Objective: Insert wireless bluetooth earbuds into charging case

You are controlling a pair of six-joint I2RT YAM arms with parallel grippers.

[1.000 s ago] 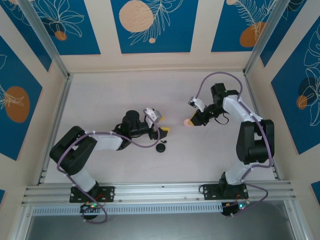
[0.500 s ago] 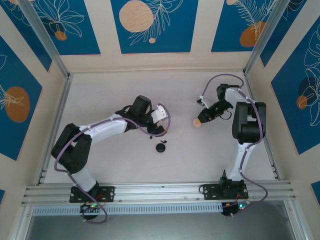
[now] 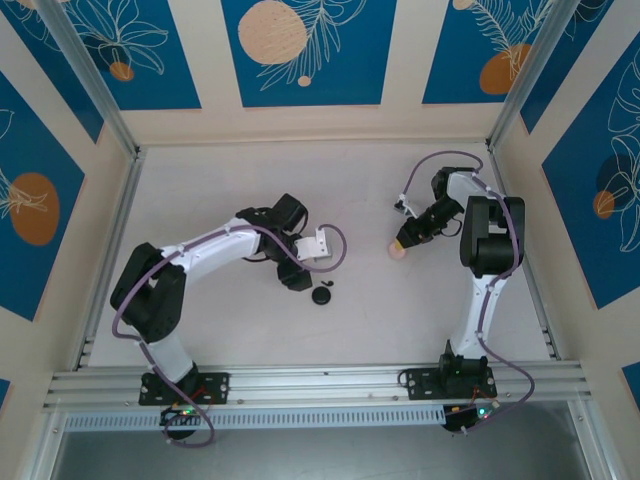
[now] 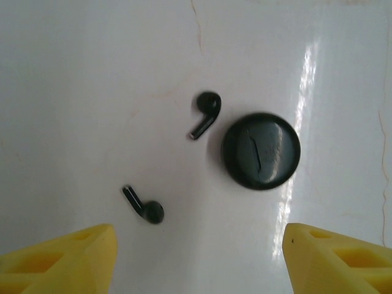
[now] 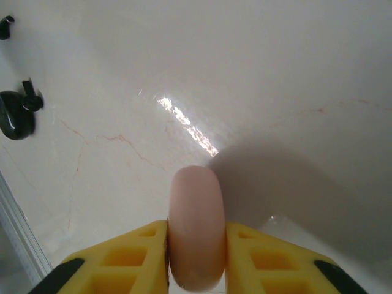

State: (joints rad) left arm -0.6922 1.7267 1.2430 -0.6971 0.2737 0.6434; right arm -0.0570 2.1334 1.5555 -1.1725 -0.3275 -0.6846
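Observation:
Two black earbuds lie on the white table beside a round black charging case with its lid shut. My left gripper hangs open above them, its yellow fingers well apart with nothing between them. In the top view the left gripper is just left of the black case. My right gripper is shut on a pale pink charging case, held edge-on low over the table; in the top view this pink case is at centre right.
In the right wrist view the black case sits far left with one black earbud beside it and another further off. A metal rail runs along the near table edge. Patterned walls enclose the table.
My left arm has swung round and brought its gripper down next to the black case. My right gripper has shifted a little right and lower with the pink case.

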